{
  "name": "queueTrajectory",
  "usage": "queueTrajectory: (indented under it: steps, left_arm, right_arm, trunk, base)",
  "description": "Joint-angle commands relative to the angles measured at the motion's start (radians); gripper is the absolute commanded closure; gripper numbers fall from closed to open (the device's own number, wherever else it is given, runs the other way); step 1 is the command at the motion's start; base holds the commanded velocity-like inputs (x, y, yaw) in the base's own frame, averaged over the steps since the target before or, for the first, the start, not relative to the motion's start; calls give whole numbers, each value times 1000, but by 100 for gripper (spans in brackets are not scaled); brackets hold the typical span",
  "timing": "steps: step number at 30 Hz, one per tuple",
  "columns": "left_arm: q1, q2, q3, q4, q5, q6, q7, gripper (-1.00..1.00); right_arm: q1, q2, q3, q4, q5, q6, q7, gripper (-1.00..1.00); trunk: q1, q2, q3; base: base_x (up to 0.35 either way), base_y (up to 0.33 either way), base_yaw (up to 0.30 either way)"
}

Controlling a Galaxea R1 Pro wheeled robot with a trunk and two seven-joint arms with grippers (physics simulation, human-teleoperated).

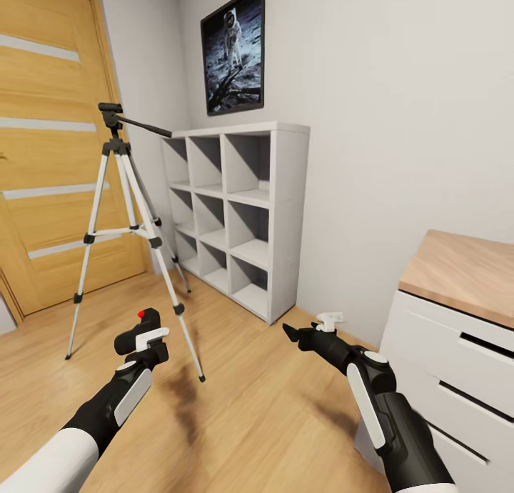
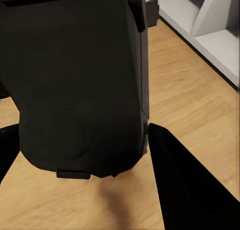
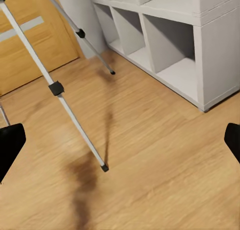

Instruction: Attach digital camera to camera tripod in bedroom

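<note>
We see L gripper (image 1: 146,341) clamped on boxy black digital camera (image 1: 140,330) w/ red button; R gripper (image 1: 291,331) spread wide; shiny-legged camera tripod (image 1: 121,221) beside white cube shelf (image 1: 239,214).

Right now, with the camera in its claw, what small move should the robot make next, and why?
Probably raise the left claw with the camera toward the tripod head. The camera is gripped but sits low, near the tripod's front leg, while the black head stands well above it.
</note>
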Motion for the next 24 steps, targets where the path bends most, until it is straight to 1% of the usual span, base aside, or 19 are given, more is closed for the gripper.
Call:
queueTrajectory:
  steps: [1,5,8,24]
  left_arm:
    - [-1,2,-6,-2,5,4,7,100]
    - [-1,2,-6,-2,5,4,7,100]
    - [-1,2,-6,-2,5,4,7,100]
    - [-1,2,-6,-6,5,4,7,100]
  right_arm:
    - [-1,1,-1,-1,-5,6,0,-100]
    - [-1,7,-2,-2,-5,16,-9,-100]
    - [-1,3,0,0,-6,22,-11,-100]
    - [-1,2,1,-1,3,23,-10,-100]
  trunk:
    - [-1,0,3]
    - [-16,28,15]
    - [-27,49,25]
    - [-89,161,75]
  base:
    - [0,0,0]
    - [0,0,1]
    - [0,0,120]
    - [0,0,270]
